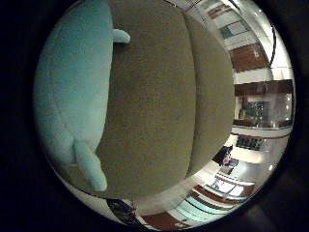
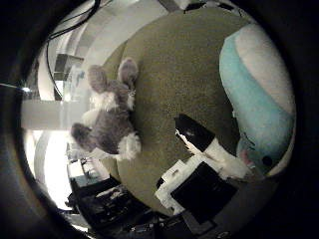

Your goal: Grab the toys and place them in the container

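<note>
Our hand (image 2: 199, 169) reaches one finger, nearly straight and gripping nothing, toward the teal plush whale (image 2: 259, 104) lying close under the palm on the olive cushion (image 2: 174, 74), so we judge its soft round body may slip aside, while the grey rabbit (image 2: 112, 112) lies well apart, and no container shows.

A grey rabbit toy (image 2: 109, 117) lies on the olive cushion (image 2: 174, 74) below my robot hand (image 2: 199, 169), well apart from the blue whale toy (image 2: 256, 109) beside one finger.
</note>
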